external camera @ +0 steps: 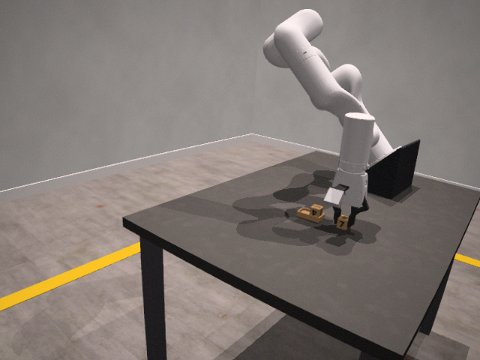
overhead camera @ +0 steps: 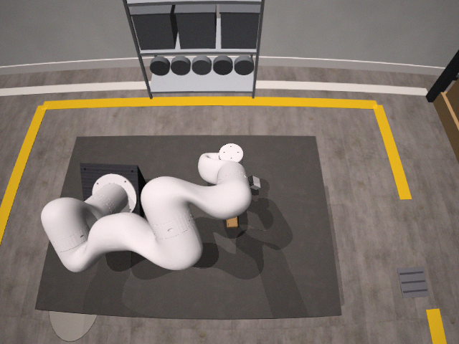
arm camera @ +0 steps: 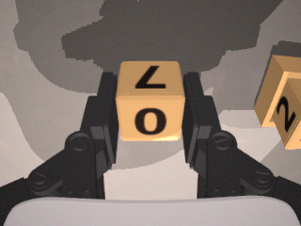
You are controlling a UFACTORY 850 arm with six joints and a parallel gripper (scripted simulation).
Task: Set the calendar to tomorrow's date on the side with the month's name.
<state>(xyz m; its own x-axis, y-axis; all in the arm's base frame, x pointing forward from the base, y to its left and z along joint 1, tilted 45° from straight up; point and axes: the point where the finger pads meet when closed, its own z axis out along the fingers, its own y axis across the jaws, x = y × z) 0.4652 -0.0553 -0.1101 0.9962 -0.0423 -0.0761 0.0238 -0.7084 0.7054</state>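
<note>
A wooden cube (external camera: 340,223) (arm camera: 150,110) stands on the table between the fingers of my gripper (external camera: 343,220) (arm camera: 150,92). The fingers stand close on either side of it, slightly loosened. In the wrist view its near face shows 0 and the face beyond shows 7 upside down; the exterior view shows the 7 upright on its side. The wooden tray (external camera: 299,215) (arm camera: 264,96) lies flat beside it. A second cube (external camera: 316,211) (arm camera: 290,118) is in the tray's end nearer my gripper, with a 2 visible in the wrist view. The arm hides much in the top view.
The tray's other half holds no cube. The arm's dark base block (overhead camera: 89,179) (external camera: 391,180) stands at one end of the dark table (overhead camera: 289,163) (external camera: 271,247). A shelf rack (overhead camera: 207,85) stands beyond the table.
</note>
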